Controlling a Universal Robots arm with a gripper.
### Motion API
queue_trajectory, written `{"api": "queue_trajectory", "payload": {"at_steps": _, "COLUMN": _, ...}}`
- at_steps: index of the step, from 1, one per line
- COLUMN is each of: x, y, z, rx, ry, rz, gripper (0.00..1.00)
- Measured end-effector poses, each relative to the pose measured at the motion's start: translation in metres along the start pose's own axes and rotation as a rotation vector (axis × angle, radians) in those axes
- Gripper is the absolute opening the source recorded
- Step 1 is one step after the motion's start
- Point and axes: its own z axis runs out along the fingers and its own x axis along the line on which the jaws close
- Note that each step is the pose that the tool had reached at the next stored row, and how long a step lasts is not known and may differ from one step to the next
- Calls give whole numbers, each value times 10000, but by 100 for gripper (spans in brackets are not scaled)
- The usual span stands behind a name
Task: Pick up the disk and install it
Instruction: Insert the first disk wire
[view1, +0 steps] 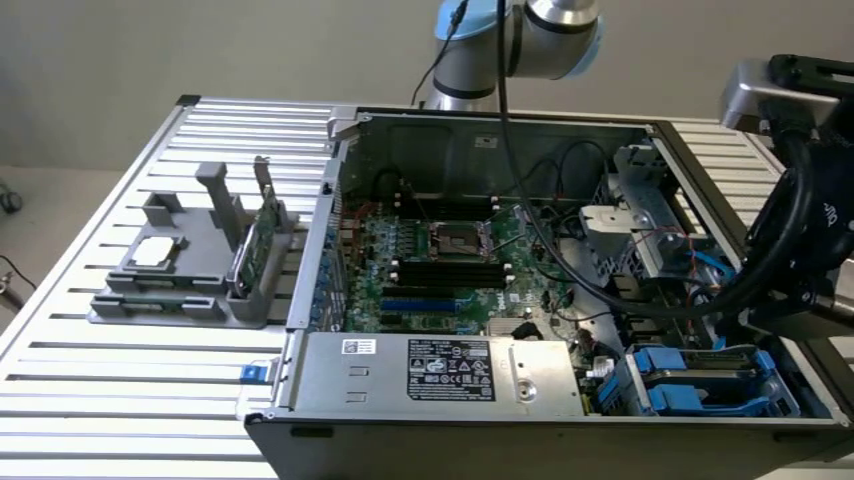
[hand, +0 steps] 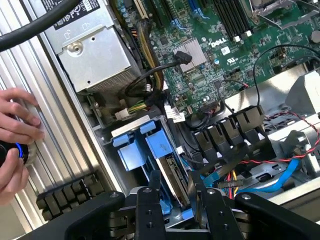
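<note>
The disk (hand: 173, 172) stands on edge, a silver-grey slab in a blue plastic carrier (hand: 159, 147). It sits below the two black fingers (hand: 154, 192) of my gripper (hand: 176, 197), which are part open and clear of it. The whole disk is in the blue drive bay (hand: 131, 150) at the corner of the open computer case. In the exterior view the blue bay (view1: 694, 378) lies at the case's front right corner, under my arm's wrist and cables (view1: 797, 250).
A person's hand (hand: 17, 125) holds a small black device with a blue light beside the case. Loose cables (hand: 235, 172), the power supply (hand: 95, 55) and the motherboard (view1: 441, 260) crowd the case. A grey fixture (view1: 187, 265) with a chip and a green card stands at the exterior view's left.
</note>
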Motion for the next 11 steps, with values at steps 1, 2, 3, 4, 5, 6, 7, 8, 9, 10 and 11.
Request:
{"api": "queue_trajectory", "payload": {"at_steps": 1, "x": 0, "y": 0, "z": -9, "rx": -3, "ry": -3, "rz": 144, "gripper": 36}}
{"api": "queue_trajectory", "payload": {"at_steps": 2, "x": 0, "y": 1, "z": -20, "rx": -5, "ry": -3, "rz": 277, "gripper": 36}}
{"api": "queue_trajectory", "payload": {"at_steps": 3, "x": 0, "y": 1, "z": -29, "rx": -9, "ry": -8, "rz": 418, "gripper": 36}}
{"api": "queue_trajectory", "payload": {"at_steps": 4, "x": 1, "y": 1, "z": -40, "rx": -12, "ry": -11, "rz": 555, "gripper": 36}}
{"api": "queue_trajectory", "payload": {"at_steps": 5, "x": 1, "y": 1, "z": -51, "rx": -15, "ry": -12, "rz": 690, "gripper": 36}}
{"api": "queue_trajectory", "payload": {"at_steps": 6, "x": 1, "y": 1, "z": -62, "rx": -18, "ry": -16, "rz": 828, "gripper": 36}}
{"api": "queue_trajectory", "payload": {"at_steps": 7, "x": 2, "y": 2, "z": -72, "rx": -21, "ry": -19, "rz": 963, "gripper": 36}}
{"api": "queue_trajectory", "payload": {"at_steps": 8, "x": 2, "y": 2, "z": -84, "rx": -24, "ry": -22, "rz": 1113, "gripper": 36}}
{"api": "queue_trajectory", "payload": {"at_steps": 9, "x": 2, "y": 2, "z": -95, "rx": -28, "ry": -25, "rz": 1249, "gripper": 36}}
{"api": "queue_trajectory", "payload": {"at_steps": 10, "x": 2, "y": 2, "z": -106, "rx": -30, "ry": -27, "rz": 1387, "gripper": 36}}
{"api": "queue_trajectory", "payload": {"at_steps": 11, "x": 2, "y": 3, "z": -116, "rx": -33, "ry": -30, "rz": 1525, "gripper": 36}}
